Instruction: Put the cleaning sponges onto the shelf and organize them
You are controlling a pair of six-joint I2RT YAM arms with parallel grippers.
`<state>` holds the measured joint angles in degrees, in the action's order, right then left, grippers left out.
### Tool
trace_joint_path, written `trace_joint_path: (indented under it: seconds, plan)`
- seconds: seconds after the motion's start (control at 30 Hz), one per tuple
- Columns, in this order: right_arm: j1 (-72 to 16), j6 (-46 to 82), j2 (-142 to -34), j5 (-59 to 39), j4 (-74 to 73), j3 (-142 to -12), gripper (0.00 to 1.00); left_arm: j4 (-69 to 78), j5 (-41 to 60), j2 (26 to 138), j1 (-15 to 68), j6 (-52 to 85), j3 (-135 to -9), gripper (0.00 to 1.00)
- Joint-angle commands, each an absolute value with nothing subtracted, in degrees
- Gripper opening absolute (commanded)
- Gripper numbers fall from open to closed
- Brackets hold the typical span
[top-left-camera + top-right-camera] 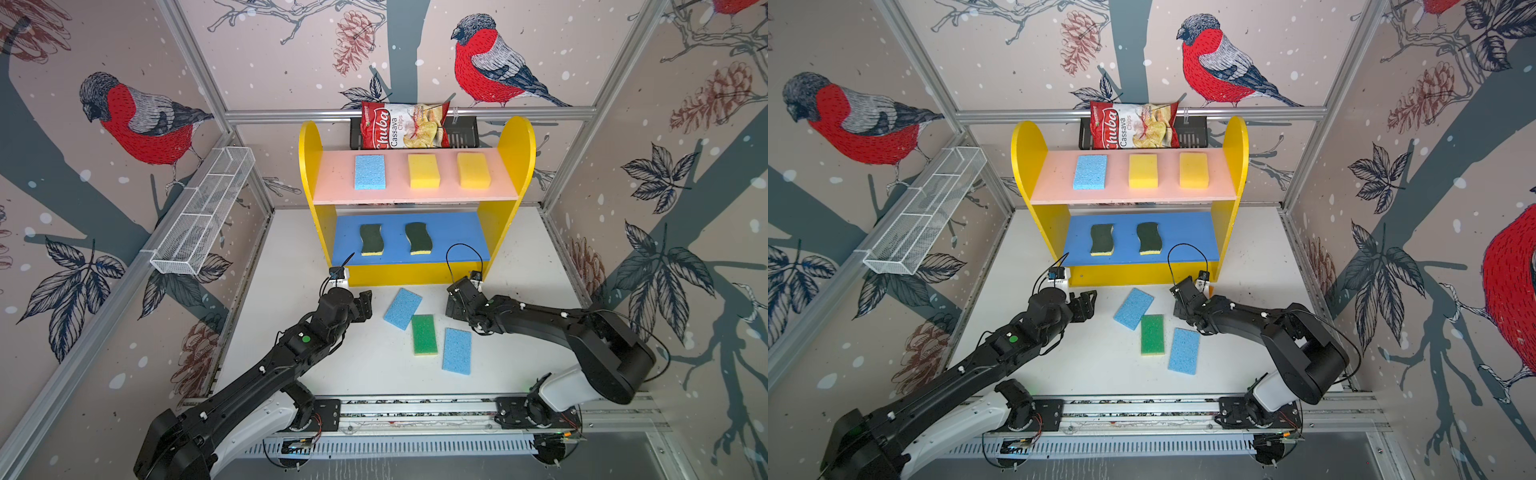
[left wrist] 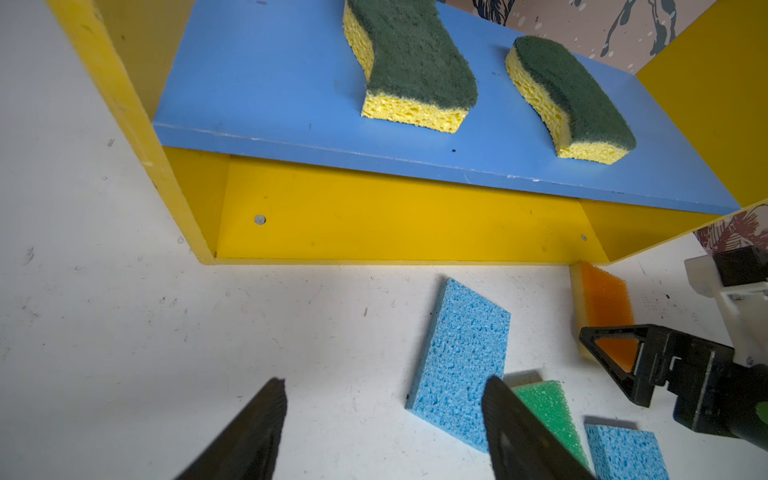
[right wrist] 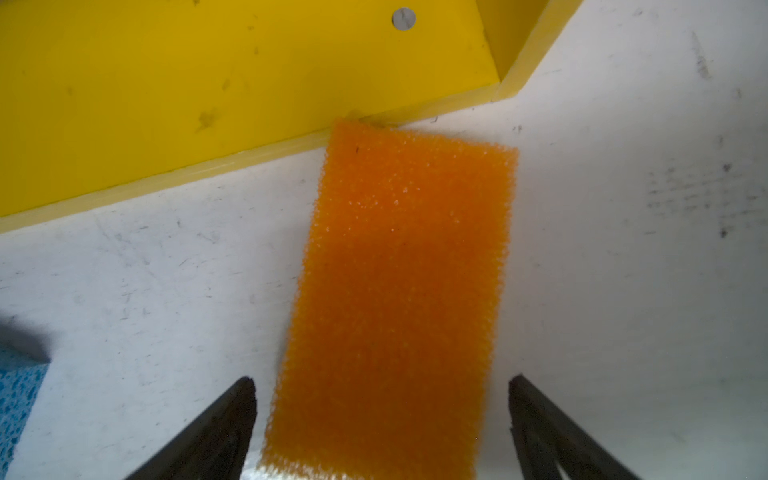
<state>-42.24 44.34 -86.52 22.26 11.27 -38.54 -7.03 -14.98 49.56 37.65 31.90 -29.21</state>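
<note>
R hand [image 3: 382, 379] wide open over orange sponge [image 3: 407, 270], no grip; L hand [image 2: 385, 379] open, empty, nr shelf [image 2: 395, 216].

Bright and even from overhead, with only soft, short shadows on the white desk [image 1: 365, 374] in front of the shelf [image 1: 513, 158]. Bowed by wide-angle distortion toward the edges of both top views, far from the shelf. Blurred on the orange sponge [image 3: 399, 291] and jaws beside the shelf base.

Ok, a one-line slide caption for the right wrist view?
Open jaws flank the near end of an orange sponge lying on the white table, one corner against the yellow shelf.
</note>
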Motion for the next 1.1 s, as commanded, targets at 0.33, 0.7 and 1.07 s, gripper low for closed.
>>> trace_joint_path:
  seconds: [0.33, 0.7, 1.07]
  plan:
    - [-42.6, 47.6, -86.8, 25.1, 13.2, -38.2, 0.94, -6.9, -14.4, 50.7, 37.7, 31.8, -29.6, 0.75]
    - [-42.1, 46.6, -85.3, 26.6, 13.9, -37.0, 0.93, -6.8, -14.2, 51.2, 37.7, 31.9, -29.6, 0.75]
    - [-41.9, 43.7, -86.9, 25.9, 12.0, -37.8, 0.92, -7.7, -15.0, 51.4, 37.7, 32.0, -29.6, 0.75]
